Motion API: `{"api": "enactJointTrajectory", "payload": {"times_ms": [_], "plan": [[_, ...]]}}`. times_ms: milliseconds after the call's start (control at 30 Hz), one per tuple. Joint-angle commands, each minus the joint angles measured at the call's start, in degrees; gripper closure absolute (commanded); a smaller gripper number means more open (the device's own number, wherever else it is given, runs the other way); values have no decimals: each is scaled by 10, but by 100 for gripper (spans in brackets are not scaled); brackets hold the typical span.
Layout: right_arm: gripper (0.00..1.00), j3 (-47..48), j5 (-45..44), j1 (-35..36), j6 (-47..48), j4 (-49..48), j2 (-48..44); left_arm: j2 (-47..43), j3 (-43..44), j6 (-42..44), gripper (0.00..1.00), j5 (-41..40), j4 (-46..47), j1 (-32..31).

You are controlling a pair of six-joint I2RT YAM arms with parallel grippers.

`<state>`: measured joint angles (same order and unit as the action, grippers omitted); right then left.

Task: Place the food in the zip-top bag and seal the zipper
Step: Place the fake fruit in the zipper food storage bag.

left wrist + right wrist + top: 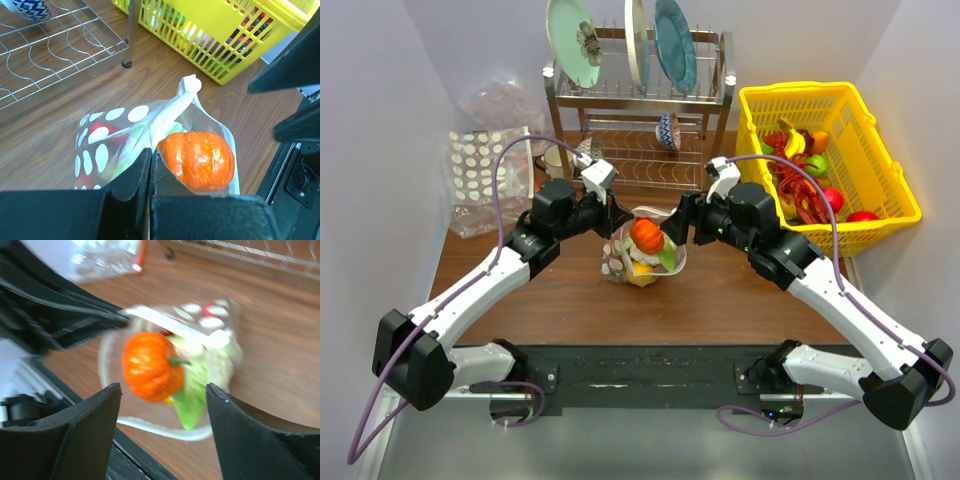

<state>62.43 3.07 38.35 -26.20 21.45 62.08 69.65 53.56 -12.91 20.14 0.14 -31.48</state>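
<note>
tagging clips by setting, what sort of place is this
Probably a mock kitchen in a robot test booth: a dish rack with plates, a yellow basket of toy food, plain white walls close around the wooden table.

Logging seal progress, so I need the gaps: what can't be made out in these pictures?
1. Zipper, right wrist: motion blur smears the zip-top bag's mouth.
2. Bag's near edge, left wrist: the left gripper's shut fingers cover it.
3. Food beneath the pumpkin, top external: hidden by it, too small to name.
</note>
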Motion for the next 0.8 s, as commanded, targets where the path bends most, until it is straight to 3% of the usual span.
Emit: {"api": "enactJointTrajectory", "payload": {"times_ms": [0,467,633,767], "plan": [[36,-39,-43,1,5,51,-6,0,23,-6,100,-11,7,6],[54,-101,-50,1,-18,14,41,-6,23,-5,100,-14,5,7],[71,-103,-41,1,-19,4,59,-6,23,-4,100,-16,5,7],[100,-82,-32,1,-19,-1,71,-6,25,-2,100,-16,4,7]]}}
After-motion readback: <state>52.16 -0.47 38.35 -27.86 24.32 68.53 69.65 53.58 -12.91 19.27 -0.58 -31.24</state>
